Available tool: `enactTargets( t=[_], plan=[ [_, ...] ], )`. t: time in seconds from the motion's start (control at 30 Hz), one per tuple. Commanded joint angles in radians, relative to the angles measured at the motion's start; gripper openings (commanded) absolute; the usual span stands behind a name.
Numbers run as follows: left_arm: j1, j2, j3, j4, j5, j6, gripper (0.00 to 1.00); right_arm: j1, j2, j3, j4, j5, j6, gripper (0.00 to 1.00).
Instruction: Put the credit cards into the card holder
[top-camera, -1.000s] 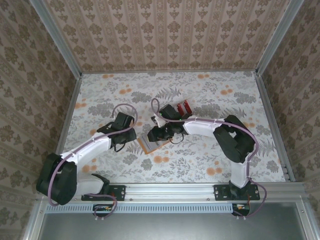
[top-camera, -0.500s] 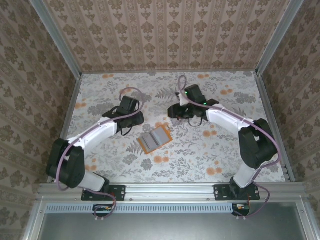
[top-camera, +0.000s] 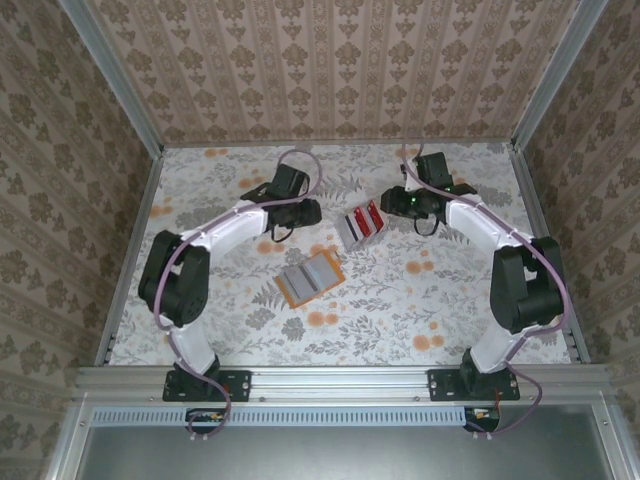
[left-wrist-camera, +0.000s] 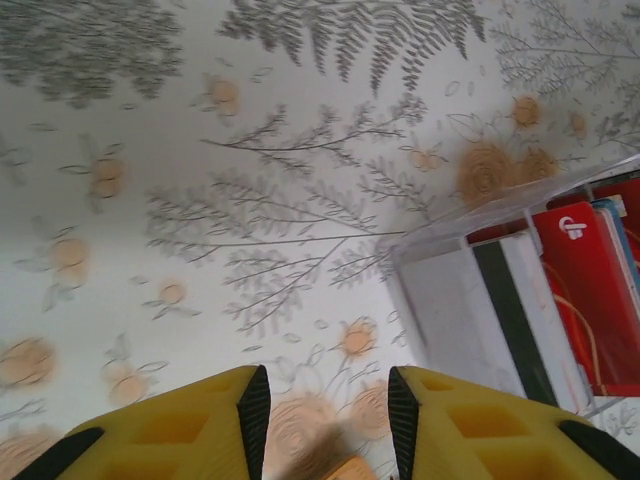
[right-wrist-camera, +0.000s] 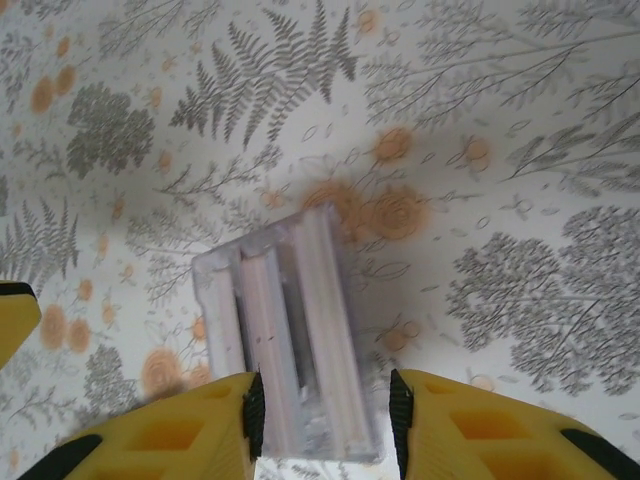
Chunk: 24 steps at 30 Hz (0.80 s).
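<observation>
A tabletop is covered with a pale cloth printed with grey ferns and orange flowers. Toward the far middle stands a small pale grey slotted stand, its clear-edged slots running side by side. Beige damask wallpaper lines the three walls around the table. Aluminium posts rise from the far corners. An aluminium rail runs along the near edge, with a ridged grey strip just in front of it.

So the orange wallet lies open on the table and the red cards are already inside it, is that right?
Not quite: the red cards are not inside the wallet. They stand in the pale slotted stand farther back, as the top external view shows. The rest holds: the wallet lies open on the table.
</observation>
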Motion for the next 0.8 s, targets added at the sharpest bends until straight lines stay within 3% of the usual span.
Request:
enactTargets(
  t=[0.0,0.4,0.77],
  plan=[
    [-0.011,0.072,0.087,-0.013,0.075,0.029,0.40,-0.015,0.049,0.048,-0.059,0.031,-0.035,0.42],
    [-0.039,0.290,0.293,-0.026,0.167,0.005,0.41,-0.033,0.168,0.136,-0.073,-0.043,-0.034,0.44],
    [-0.058,0.360,0.358,-0.038,0.185,-0.008,0.41,-0.033,0.211,0.162,-0.059,-0.127,-0.007,0.47]
  ],
)
